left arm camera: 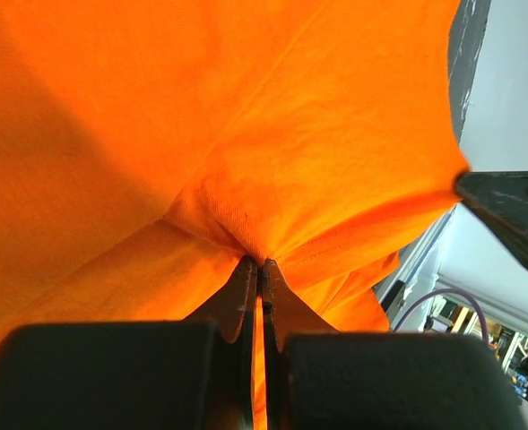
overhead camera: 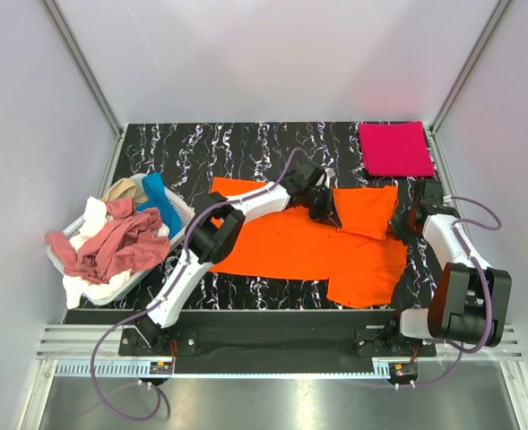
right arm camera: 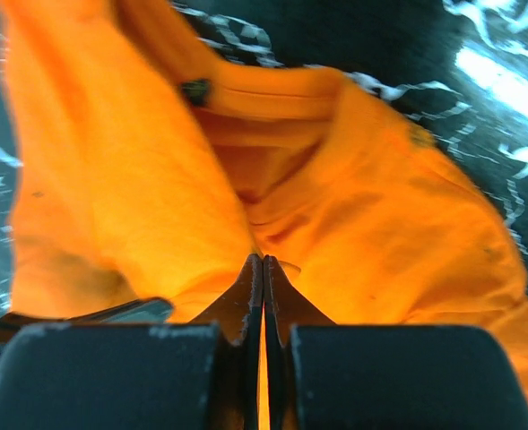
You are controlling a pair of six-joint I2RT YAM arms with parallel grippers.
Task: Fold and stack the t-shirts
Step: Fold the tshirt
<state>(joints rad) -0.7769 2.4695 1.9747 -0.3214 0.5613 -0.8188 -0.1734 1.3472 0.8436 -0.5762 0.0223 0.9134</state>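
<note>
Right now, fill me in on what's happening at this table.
The left claw and right claw are both shut on the orange shirt spread on the table, holding a flap mid-fold. One pink shirt lies folded at the far right corner; more shirts are heaped in the basket on the left.

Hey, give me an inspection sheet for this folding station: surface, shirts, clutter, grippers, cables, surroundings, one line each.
Surface: black white-veined tabletop, centre covered by cloth.
Job's things: bright orange t-shirt spread at centre, one flap folded over on the right; crimson-pink folded shirt at the far right corner; dusty rose-red shirt, white shirt, tan shirt and blue shirt heaped unfolded in the basket.
Clutter: white plastic basket at the left edge.
Grippers: left gripper and right gripper both pinch orange cloth.
Cables: purple cables loop along both arms.
Surroundings: pale enclosure walls; aluminium rail at the near edge.
</note>
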